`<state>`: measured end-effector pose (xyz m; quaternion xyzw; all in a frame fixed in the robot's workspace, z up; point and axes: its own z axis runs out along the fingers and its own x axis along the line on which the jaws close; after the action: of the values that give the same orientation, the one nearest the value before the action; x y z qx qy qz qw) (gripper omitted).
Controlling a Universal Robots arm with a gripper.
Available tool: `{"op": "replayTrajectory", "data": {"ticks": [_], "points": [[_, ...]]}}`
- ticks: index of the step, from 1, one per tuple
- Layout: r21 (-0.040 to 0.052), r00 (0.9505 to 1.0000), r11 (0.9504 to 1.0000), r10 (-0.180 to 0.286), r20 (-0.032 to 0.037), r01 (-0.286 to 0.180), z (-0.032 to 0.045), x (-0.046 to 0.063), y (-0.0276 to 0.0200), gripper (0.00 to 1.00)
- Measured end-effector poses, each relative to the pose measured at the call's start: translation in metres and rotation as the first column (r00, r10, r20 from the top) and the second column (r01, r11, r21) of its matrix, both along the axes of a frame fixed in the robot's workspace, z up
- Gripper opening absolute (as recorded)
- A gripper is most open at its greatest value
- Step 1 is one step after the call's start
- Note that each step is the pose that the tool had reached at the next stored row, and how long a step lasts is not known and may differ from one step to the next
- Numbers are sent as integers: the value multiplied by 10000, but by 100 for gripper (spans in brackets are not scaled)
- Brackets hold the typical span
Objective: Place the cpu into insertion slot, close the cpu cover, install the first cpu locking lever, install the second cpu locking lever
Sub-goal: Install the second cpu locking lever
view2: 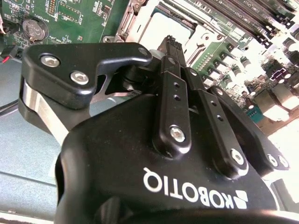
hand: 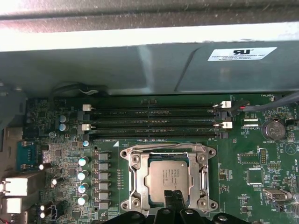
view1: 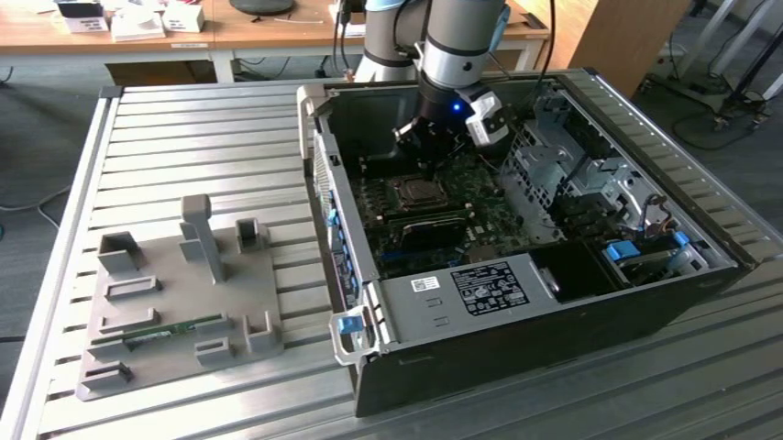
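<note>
Hanging inside the open computer case (view1: pixel 538 302), the gripper (hand: pixel 176 198) sits low over the cpu (hand: pixel 169 177). Its fingers (hand: pixel 179 201) look pressed together, with the tips at the chip's edge. The cpu lies flat in the insertion slot (hand: pixel 135 179), and the cpu cover (hand: pixel 164 150) frames it on the green motherboard (hand: pixel 60 154).

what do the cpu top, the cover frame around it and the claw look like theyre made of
cpu: matte silver-grey metal lid, by its dull even sheen. cover: bare stamped steel, probably, brighter with glinting edges and bolt heads. claw: black links, anodised metal or hard plastic, satin gloss with shiny screw heads.
</note>
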<state>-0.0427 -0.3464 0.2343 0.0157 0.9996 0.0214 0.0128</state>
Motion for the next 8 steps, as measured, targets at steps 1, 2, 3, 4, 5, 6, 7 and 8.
{"op": "replayTrajectory", "data": {"ticks": [1, 2, 3, 4, 5, 6, 7, 8], "points": [[0, 10000, 10000, 0, 0, 0, 4, 0, 0, 11], [2, 10000, 10000, 0, 1, 0, 8, 0, 0, 11], [1, 10000, 10000, 0, 0, 0, 13, 0, 0, 11], [2, 10000, 10000, 0, 1, 0, 18, 0, 1, 11], [2, 10000, 10000, 0, 1, 0, 23, 0, 0, 11], [2, 10000, 10000, 0, 1, 0, 29, 0, 0, 11], [2, 10000, 10000, 0, 1, 0, 33, 0, 1, 11], [4, 10000, 10000, 1, 2, -1, 35, 1, 1, 11]]}}
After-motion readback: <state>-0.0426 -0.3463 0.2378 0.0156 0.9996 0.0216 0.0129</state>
